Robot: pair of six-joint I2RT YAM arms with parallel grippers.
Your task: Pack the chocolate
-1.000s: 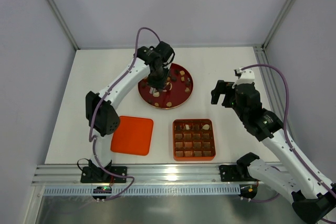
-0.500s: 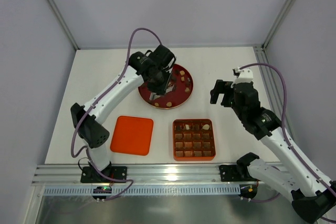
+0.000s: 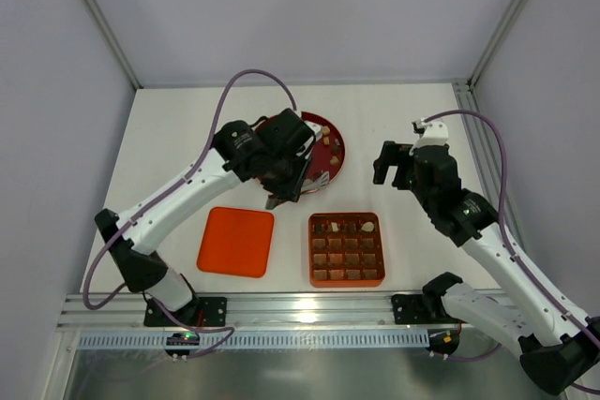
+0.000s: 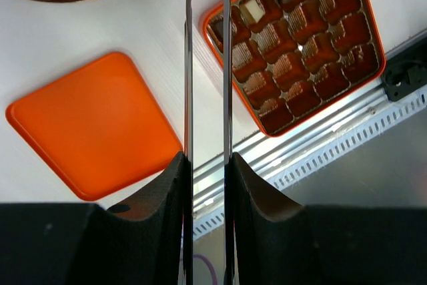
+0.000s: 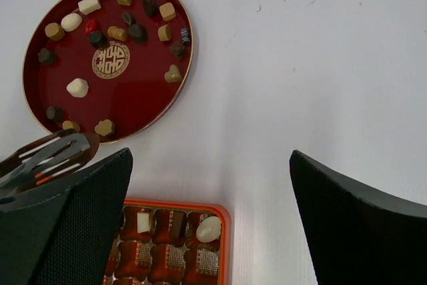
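Note:
Several chocolate pieces [image 5: 77, 87], cream, caramel and dark, lie on the round dark red plate [image 3: 334, 158]. The orange-red gridded tray [image 3: 346, 278] holds four pieces in its far row [image 5: 208, 229]; the other cells look empty. My left gripper [image 3: 284, 180] is shut on metal tongs [image 4: 189, 65], over the plate's near edge between plate and tray. The tong tips leave the left wrist view, and I cannot tell if they hold a piece. My right gripper [image 5: 210, 158] is open and empty, above the table right of the plate.
The flat orange-red lid [image 3: 236, 241] lies left of the tray. The tray [image 4: 327, 101] and lid [image 4: 93, 128] also show below the tongs in the left wrist view. A metal rail [image 3: 300, 311] runs along the near table edge.
My left arm has swung back from over the plate's middle to its near edge, toward the tray, carrying the tongs. The right arm has barely moved.

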